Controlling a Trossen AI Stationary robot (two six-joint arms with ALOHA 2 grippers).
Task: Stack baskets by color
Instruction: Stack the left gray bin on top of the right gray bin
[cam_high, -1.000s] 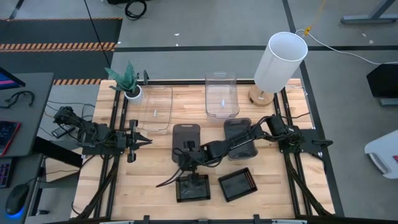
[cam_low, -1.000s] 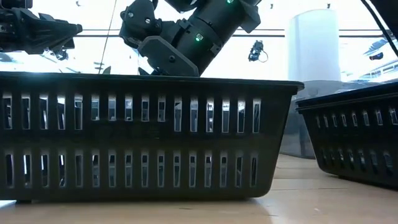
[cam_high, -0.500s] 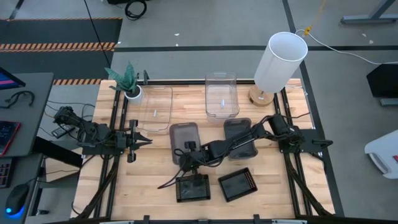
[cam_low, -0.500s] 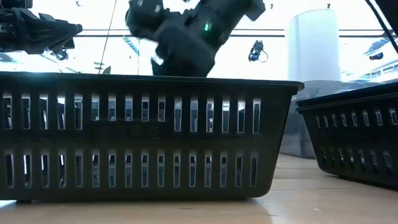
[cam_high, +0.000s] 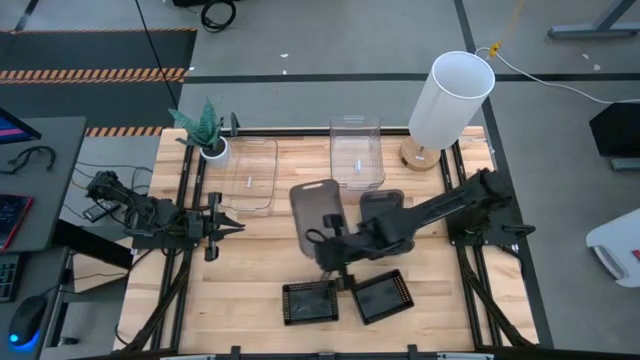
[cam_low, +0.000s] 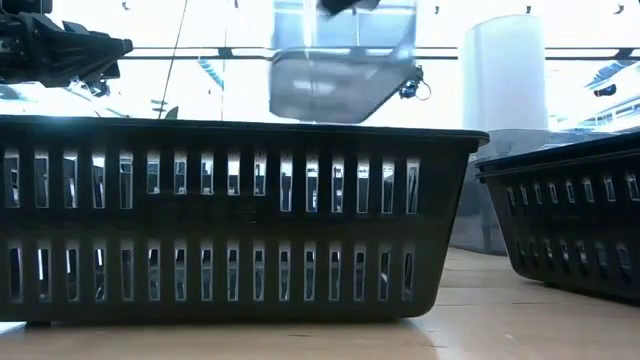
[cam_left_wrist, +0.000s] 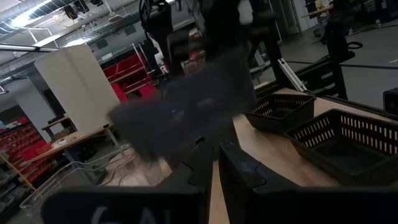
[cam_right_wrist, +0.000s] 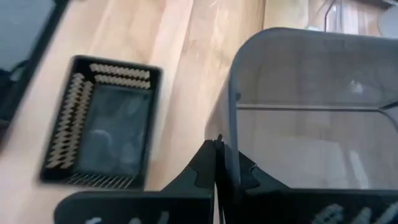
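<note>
A pale wooden table (cam_high: 250, 290) fills the middle of the high view, framed by black rails, with grey concrete floor and hazard striping beyond it and a desk with a mouse off to the left. Through the left wrist camera the room opens out into a workshop with red shelving and a white partition. At the far edge stands a white cylindrical lamp (cam_high: 450, 98) on a round wooden base, and at the far left corner a small potted plant (cam_high: 206, 128). Two clear baskets sit along the far side: one clear basket (cam_high: 250, 176) just beside the plant, another clear basket (cam_high: 357, 152) near the lamp. Up in the air over the table's middle, the right gripper (cam_high: 326, 243) has its fingers pinched tight on the near rim of a smoky grey basket (cam_high: 316, 208), which hangs tilted above the surface; the low view catches it floating high behind the mesh wall. Just beside it, another smoky grey basket (cam_high: 385, 212) rests on the wood, largely covered by the right arm stretching across it. Along the near edge lie two black mesh baskets, the left one (cam_high: 310, 301) squared up, the right one (cam_high: 381, 297) turned slightly, close together but apart. The left gripper (cam_high: 232, 227) waits at the left side, fingers nearly together, holding nothing.
</note>
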